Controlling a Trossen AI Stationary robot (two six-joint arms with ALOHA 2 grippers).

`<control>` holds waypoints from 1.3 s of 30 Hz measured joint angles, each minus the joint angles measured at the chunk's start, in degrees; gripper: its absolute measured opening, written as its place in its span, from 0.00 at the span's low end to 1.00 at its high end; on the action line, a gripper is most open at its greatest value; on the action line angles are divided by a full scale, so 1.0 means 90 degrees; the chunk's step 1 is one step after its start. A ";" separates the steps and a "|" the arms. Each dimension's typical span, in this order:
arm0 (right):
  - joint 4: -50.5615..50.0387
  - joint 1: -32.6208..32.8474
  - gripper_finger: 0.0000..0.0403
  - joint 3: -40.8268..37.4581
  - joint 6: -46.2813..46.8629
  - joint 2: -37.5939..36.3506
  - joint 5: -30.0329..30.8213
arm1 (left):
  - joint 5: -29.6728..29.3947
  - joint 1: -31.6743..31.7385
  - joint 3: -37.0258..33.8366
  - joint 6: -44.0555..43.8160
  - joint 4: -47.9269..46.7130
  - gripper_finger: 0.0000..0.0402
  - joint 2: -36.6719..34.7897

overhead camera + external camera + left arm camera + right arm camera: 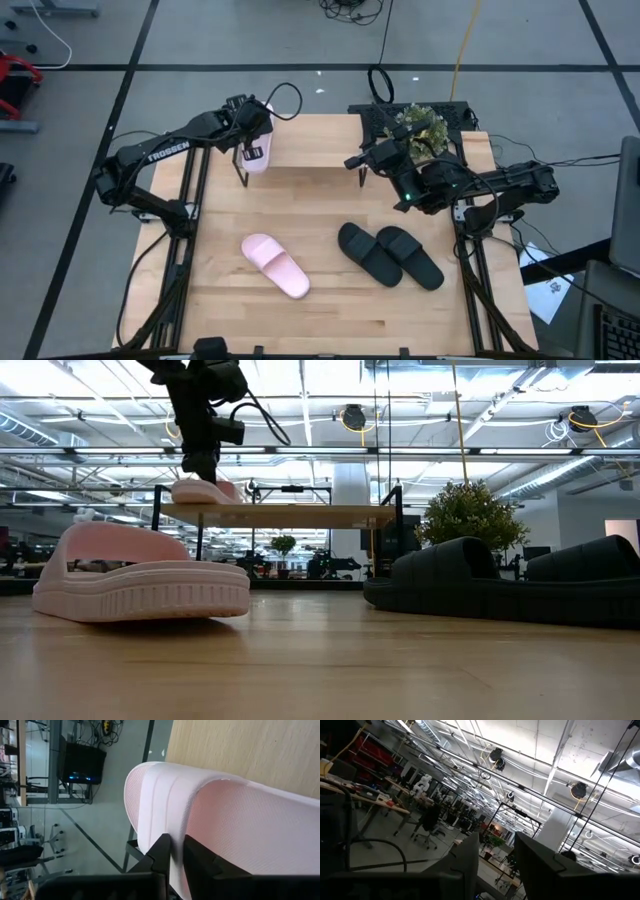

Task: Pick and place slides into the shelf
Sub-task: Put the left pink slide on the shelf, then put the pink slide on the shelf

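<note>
One pale pink slide (256, 155) lies on the left end of the shelf (320, 142), a low rack with a light wooden top board; the low view shows this slide (205, 490) resting on that board (290, 514). My left gripper (252, 138) is shut on its strap. A second pink slide (275, 265) and two black slides (368, 252) (410, 257) lie sole-down on the tabletop nearer the front. My right gripper (495, 865) hangs open in the air at the shelf's right end, pointing upward, with nothing between its fingers. My left gripper pinches the pink slide's wide strap at its edge (176, 840) between its two fingers, one finger (159, 854) on the ribbed outer side and the other on the inner side. The fingers slant down from the table's left. The slide sits on the shelf's board, its end overhanging the board's back edge.
A small green plant (425, 125) stands at the table's far right, behind my right arm. The shelf's thin black legs (199, 538) stand on the tabletop. Bare wood lies between the shelf and the slides at the front.
</note>
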 joint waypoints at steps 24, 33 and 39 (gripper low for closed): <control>-0.0054 0.0001 0.29 0.0000 0.0002 0.0000 0.0002 | 0.0005 -0.0189 0.0000 -0.0374 -0.0143 0.41 -0.0139; -0.0051 0.0002 0.29 0.0000 0.0002 0.0000 0.0002 | 0.0003 -0.0670 0.0000 -0.0876 -0.0399 0.45 -0.0835; -0.0051 0.0002 0.29 0.0000 0.0002 0.0002 0.0002 | 0.0001 -0.1446 0.0000 -0.1802 -0.0964 0.45 -0.1485</control>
